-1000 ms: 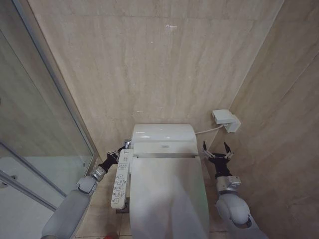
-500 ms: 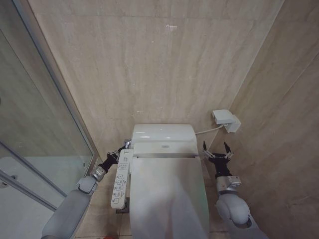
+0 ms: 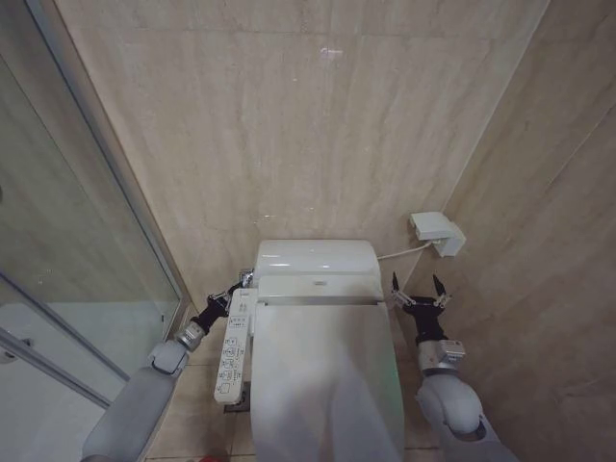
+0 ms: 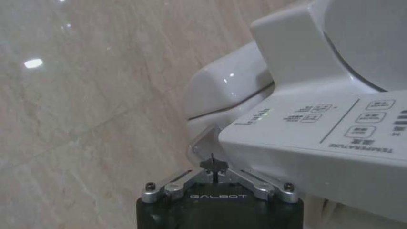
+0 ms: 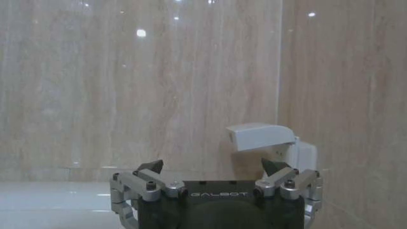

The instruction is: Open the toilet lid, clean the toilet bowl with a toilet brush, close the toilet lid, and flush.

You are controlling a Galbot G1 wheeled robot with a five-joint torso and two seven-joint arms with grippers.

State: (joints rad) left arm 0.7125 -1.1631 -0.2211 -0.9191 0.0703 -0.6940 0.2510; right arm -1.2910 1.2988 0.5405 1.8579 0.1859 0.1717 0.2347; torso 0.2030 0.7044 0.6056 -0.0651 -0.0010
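Head view looks down on a narrow bathroom corner walled in glossy beige stone tile, with a glass shower partition point(image 3: 77, 241) along the robot's left and a white wall socket box point(image 3: 435, 233) with a cable on its right. The toilet lid point(image 3: 322, 380) lies shut over the bowl, in front of the white tank point(image 3: 316, 260); its front end is cut off by the picture's lower edge. A white control panel point(image 3: 231, 348) with buttons runs along the toilet's left side. The left gripper point(image 3: 238, 283) sits at the far end of that panel beside the tank, its fingers pinched together on nothing that can be made out. The right gripper point(image 3: 416, 289) hovers beside the toilet's right rear, fingers spread apart and empty, pointing at the wall.
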